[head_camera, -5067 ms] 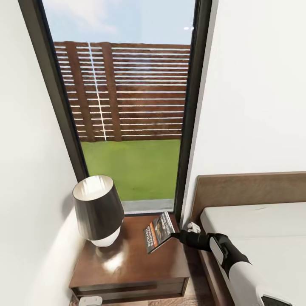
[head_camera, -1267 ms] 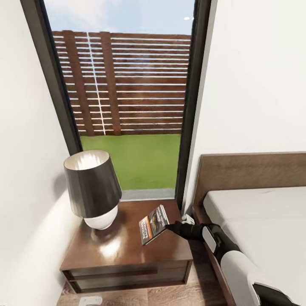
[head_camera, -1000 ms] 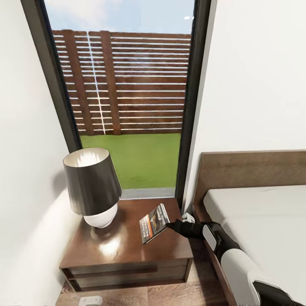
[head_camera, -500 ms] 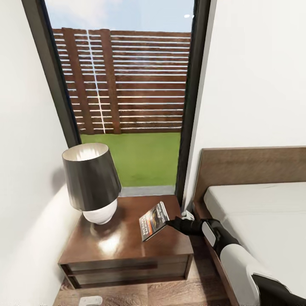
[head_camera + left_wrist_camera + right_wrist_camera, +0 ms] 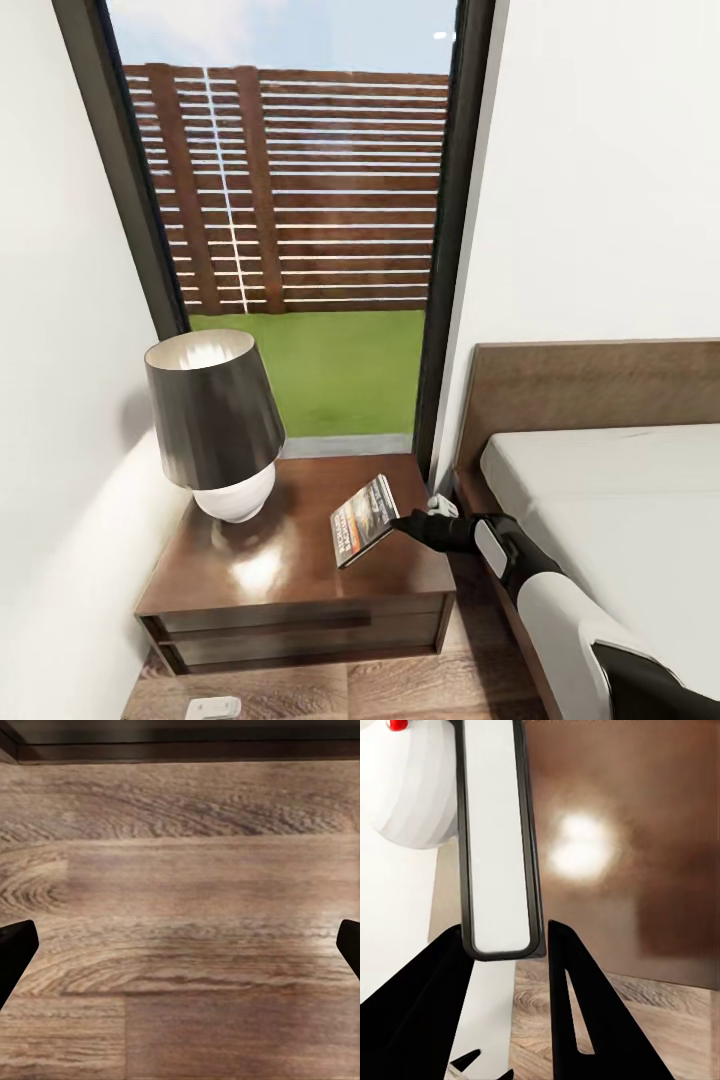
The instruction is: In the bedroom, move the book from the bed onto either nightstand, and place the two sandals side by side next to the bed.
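Book (image 5: 364, 520) is observed tilted above the nightstand (image 5: 290, 575), one edge pinched in the right pincer (image 5: 402, 522), whose fingers (image 5: 566, 997) press against its spine end. We note the book lies straight ahead of that pincer, long axis running out from the fingertips toward the lamp (image 5: 215, 425), lower corner near or on the glossy top; contact cannot be confirmed. Left pincer (image 5: 180, 952) hangs spread over floor planks (image 5: 180, 870). We judge release comes next.
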### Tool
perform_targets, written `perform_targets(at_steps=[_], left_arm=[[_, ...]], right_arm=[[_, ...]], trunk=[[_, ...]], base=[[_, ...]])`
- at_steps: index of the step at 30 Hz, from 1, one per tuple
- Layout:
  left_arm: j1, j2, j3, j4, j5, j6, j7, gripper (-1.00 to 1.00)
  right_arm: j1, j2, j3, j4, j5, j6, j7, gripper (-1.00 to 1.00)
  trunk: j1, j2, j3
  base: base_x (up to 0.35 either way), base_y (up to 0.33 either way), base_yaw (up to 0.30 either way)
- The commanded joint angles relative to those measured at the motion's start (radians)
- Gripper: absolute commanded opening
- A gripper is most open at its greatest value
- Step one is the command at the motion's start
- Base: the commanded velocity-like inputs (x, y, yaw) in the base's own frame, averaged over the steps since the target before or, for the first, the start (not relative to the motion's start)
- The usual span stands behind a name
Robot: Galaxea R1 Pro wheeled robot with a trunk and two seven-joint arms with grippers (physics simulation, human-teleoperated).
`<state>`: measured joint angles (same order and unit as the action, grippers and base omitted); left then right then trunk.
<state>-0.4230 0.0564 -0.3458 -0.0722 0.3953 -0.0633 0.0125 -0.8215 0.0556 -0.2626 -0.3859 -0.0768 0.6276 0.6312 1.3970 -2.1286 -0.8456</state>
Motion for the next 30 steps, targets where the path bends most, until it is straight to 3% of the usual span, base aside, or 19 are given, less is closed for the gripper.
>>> perform_targets(at_steps=[1,17,26,30], left_arm=[[0.0,0.0,-0.009,0.0,0.008,-0.003,0.001,1.0],[-0.01,0.004,-0.004,-0.001,0.011,-0.002,0.001,1.0],[-0.033,0.004,-0.002,-0.001,0.012,0.0,0.001,1.0],[-0.035,0.004,-0.001,-0.001,0.013,-0.003,0.001,1.0]], right_arm=[[-0.001,0.0,-0.004,-0.001,-0.009,0.009,-0.003,-1.0],[-0.009,0.0,-0.004,-0.001,-0.009,0.009,-0.005,-1.0],[-0.01,-0.003,-0.005,-0.002,-0.009,0.009,-0.005,-1.0],[-0.01,-0.009,-0.007,-0.002,-0.009,0.009,-0.005,-1.0]], trunk=[[0.0,0.0,-0.001],[0.0,0.0,-0.001],[0.034,-0.063,-0.029],[0.034,-0.063,-0.029]], base=[[0.0,0.0,0.0],[0.0,0.0,0.0],[0.0,0.0,0.0],[0.0,0.0,0.0]])
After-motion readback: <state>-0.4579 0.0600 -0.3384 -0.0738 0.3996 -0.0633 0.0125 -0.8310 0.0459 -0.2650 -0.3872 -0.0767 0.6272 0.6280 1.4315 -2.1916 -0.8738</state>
